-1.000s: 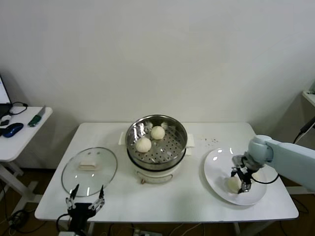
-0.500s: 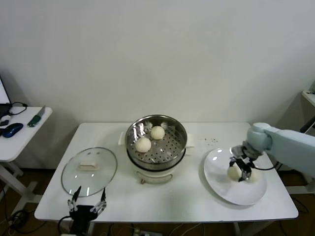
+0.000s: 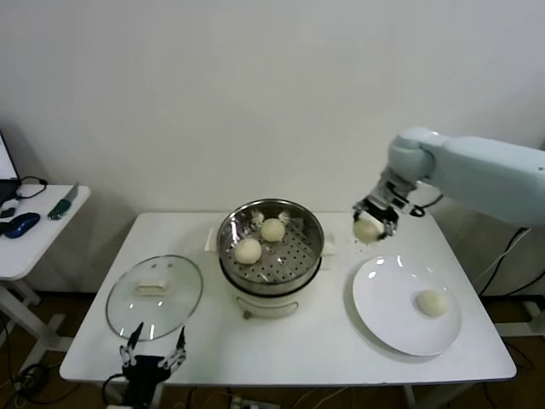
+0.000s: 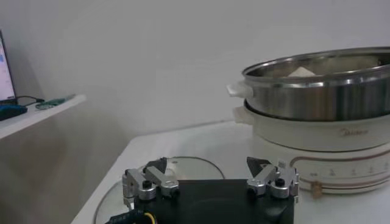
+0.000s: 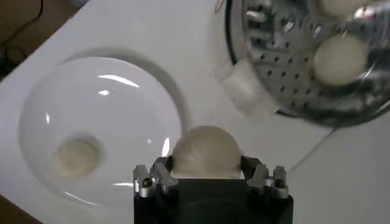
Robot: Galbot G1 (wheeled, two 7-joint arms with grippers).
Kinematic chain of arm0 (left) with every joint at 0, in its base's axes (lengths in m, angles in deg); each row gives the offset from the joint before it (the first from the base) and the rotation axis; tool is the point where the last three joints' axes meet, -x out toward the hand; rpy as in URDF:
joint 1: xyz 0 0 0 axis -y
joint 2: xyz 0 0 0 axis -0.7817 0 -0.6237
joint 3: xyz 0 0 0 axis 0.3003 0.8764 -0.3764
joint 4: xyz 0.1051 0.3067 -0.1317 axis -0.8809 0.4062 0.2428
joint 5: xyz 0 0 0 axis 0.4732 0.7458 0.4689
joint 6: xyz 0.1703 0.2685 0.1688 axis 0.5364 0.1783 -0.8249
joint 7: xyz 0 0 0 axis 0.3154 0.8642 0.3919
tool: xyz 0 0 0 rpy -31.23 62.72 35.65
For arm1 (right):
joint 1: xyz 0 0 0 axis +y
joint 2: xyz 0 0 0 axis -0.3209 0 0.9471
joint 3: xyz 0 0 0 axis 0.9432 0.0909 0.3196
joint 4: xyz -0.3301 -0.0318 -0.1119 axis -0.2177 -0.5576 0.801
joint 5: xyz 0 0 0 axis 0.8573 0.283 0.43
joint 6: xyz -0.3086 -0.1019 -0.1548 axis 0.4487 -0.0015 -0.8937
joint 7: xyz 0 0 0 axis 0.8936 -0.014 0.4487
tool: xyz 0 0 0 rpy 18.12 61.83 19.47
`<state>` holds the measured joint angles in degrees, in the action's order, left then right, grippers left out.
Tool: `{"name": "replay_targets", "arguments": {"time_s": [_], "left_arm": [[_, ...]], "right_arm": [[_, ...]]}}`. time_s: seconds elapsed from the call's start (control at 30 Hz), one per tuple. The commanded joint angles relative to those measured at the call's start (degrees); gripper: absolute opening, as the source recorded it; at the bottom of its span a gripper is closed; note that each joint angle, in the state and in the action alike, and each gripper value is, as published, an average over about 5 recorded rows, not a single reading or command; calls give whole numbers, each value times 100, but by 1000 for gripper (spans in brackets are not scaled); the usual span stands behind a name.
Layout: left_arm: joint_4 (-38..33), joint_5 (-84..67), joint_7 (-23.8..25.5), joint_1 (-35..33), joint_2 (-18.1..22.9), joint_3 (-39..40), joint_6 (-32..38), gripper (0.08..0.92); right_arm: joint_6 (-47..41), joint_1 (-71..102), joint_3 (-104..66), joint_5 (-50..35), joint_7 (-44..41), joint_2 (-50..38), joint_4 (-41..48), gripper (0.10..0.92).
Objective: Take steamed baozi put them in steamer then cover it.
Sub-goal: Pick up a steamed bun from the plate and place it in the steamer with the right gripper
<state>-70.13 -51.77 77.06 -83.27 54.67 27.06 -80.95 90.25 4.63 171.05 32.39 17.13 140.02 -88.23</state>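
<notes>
My right gripper [image 3: 375,220] is shut on a cream-white baozi [image 3: 367,229] and holds it in the air between the white plate [image 3: 383,298] and the steamer [image 3: 271,223]. The right wrist view shows that baozi [image 5: 206,152] between the jaws. Two baozi [image 3: 249,250] [image 3: 272,229] lie in the steel steamer basket, both show in the right wrist view [image 5: 339,59]. One baozi [image 3: 432,302] stays on the plate. The glass cover [image 3: 155,294] with its white handle lies flat on the table at the left. My left gripper [image 3: 153,351] is open, raised above the table's front edge by the cover.
The steamer sits on a white electric pot base [image 4: 317,137]. A side table [image 3: 34,234] at the far left holds a mouse and small tools. The wall is close behind the table.
My right gripper has lifted a baozi off the plate and carried it up and left toward the steamer. One baozi is left on the plate. The left arm has barely moved.
</notes>
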Motion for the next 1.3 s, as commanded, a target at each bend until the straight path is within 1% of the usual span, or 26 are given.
{"name": "replay_targets", "arguments": {"time_s": [0.03,0.3,0.67,1.3], "left_arm": [[33,-112,7,37,-35,-88,22,823],[22,-265,4,-173,9,-123,184,823],[-42,-411,-4,-212,-6,-230,176,823],[166,-498,-31,-132,-2,-258,191,823]], "right_arm": [[1151,-538,-108,416,19,1397,-75,724],[1647,133,-289,1284,89,2193,238,729],[1658,934,-219,1598,111,2622,427,729],[1439,1051,-31,1334,-176,2546,280,755]]}}
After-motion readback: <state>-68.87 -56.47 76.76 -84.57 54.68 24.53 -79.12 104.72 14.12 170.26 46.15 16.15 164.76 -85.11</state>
